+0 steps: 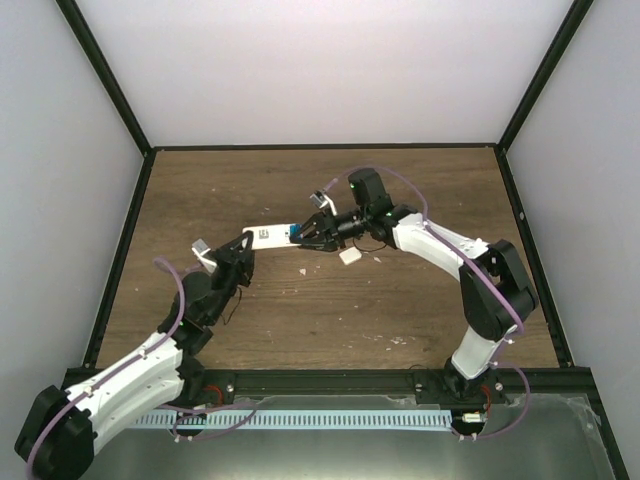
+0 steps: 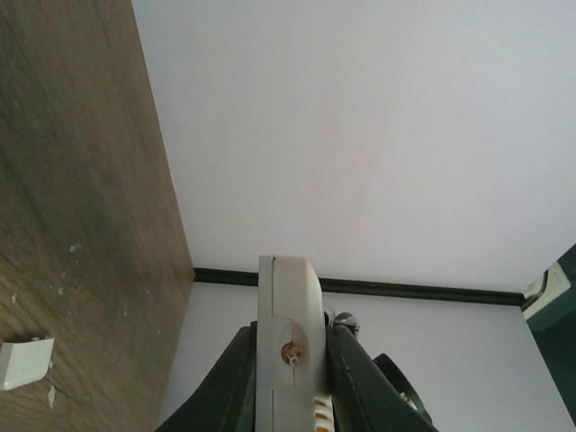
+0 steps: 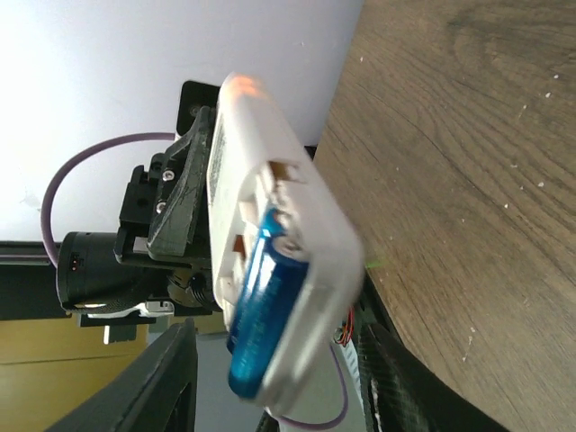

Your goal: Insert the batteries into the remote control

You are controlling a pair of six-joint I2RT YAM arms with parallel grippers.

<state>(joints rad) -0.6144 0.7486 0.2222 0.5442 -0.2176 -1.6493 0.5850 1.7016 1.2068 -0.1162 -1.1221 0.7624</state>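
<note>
Above the middle of the desk (image 1: 400, 310), the remote control (image 1: 268, 236) is held off the surface between the two arms. Left pincer (image 1: 245, 250) is clamped on one end of it. Left wrist view: remote control (image 2: 286, 301) seen edge-on, squeezed between the two dark fingers (image 2: 236, 382), pincer (image 2: 290, 351) closed on it.

Right pincer (image 1: 308, 233) is at the other end of the handset, a blue spot there is a battery (image 1: 297, 231). Right wrist view: remote control (image 3: 270, 162) tilted, back side to the camera, battery bay uncovered. One blue battery (image 3: 265, 310) lies lengthwise in the bay at the near end. A darker blue strip beside it may be the second one, cannot tell.

Right pincer (image 3: 279, 369) has jaws partly open, one finger (image 3: 171, 378) on each side of the handset end. The finger on the left of that view is clear of the battery, not gripping it. Contact on the other side is unclear. Left pincer (image 3: 180, 198) shows behind, holding the far end.

Small white flat piece (image 1: 349, 256) lies on the desk just below the right pincer, apart from the remote. Same piece (image 2: 25, 363) at the lower left of the left wrist view. Pale specks scattered over the wood.
</note>
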